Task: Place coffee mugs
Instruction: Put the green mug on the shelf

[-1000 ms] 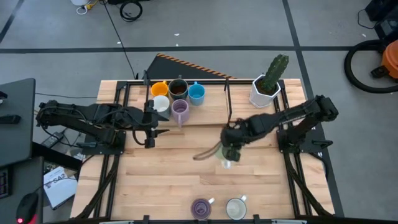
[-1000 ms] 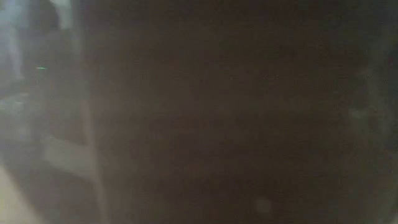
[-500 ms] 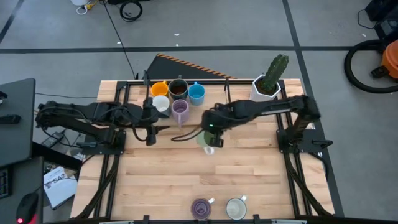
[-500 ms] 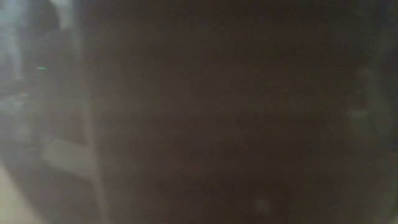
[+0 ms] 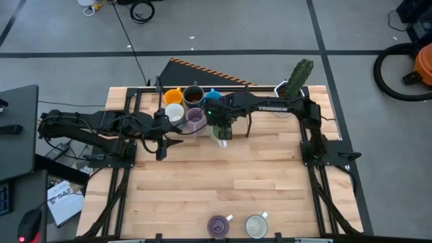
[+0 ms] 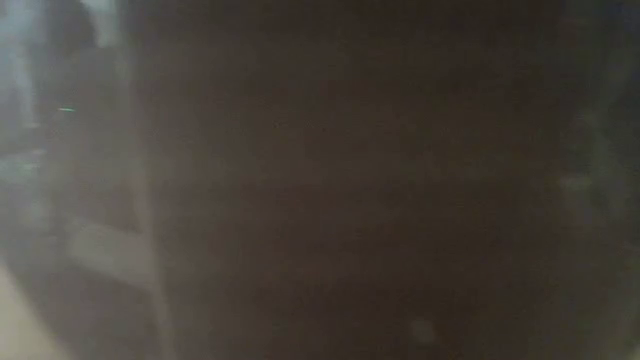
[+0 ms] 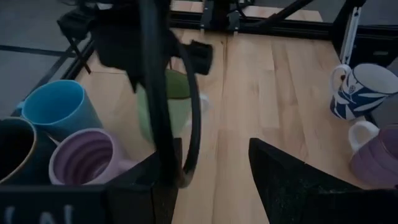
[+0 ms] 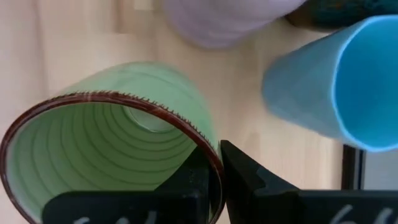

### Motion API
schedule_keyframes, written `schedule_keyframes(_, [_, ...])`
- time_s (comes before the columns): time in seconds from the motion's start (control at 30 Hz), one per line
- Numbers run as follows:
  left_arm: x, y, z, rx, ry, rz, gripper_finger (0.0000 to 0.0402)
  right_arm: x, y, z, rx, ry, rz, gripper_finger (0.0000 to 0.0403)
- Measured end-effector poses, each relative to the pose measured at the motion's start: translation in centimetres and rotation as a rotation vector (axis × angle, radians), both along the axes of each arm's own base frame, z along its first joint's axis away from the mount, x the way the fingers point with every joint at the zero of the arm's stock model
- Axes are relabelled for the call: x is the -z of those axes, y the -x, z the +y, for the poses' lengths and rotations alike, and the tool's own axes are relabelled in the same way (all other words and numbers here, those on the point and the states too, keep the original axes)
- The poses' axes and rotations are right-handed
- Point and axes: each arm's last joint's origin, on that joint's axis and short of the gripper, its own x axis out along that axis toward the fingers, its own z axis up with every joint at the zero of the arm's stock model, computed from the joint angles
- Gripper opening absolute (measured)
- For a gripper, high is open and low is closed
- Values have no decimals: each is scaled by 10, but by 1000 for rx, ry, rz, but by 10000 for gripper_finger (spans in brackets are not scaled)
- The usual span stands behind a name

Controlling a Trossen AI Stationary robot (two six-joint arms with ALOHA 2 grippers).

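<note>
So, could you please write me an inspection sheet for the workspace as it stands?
Surface: wooden table, bare in the middle.
Job's things: orange mug, brown mug, blue mug, white mug and purple mug clustered at the far edge; second purple mug and second white mug at the near edge.
Clutter: cactus pot.
Grippers: right gripper pinches green mug rim beside the cluster; left gripper waits, open.
Cables: several on the floor.
Surroundings: grey floor.

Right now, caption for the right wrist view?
Right gripper pinching green mug rim beside blue mug and purple mug.
</note>
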Motion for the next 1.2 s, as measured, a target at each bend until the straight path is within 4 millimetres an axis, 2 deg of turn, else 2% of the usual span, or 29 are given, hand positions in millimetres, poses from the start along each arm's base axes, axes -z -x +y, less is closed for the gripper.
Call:
schedule_keyframes(0.17, [0, 0, 0, -15, 23, -5, 192, 10, -6, -23, -29, 4, -10, 30])
schedule_keyframes(0.47, [0, 0, 0, -21, 38, -10, 192, 16, -6, -42, -32, -36, -20, 30])
schedule_keyframes(0.73, [0, 0, 0, -18, 35, -8, 192, 14, -4, -46, -34, -58, -21, 30])
schedule_keyframes(0.93, [0, 0, 0, -11, 22, -5, 192, 1, -6, -45, -57, -72, -48, 30])
schedule_keyframes(1.2, [1, 0, 0, -12, 20, 3, 192, -10, 0, -46, -57, -88, -13, 30])
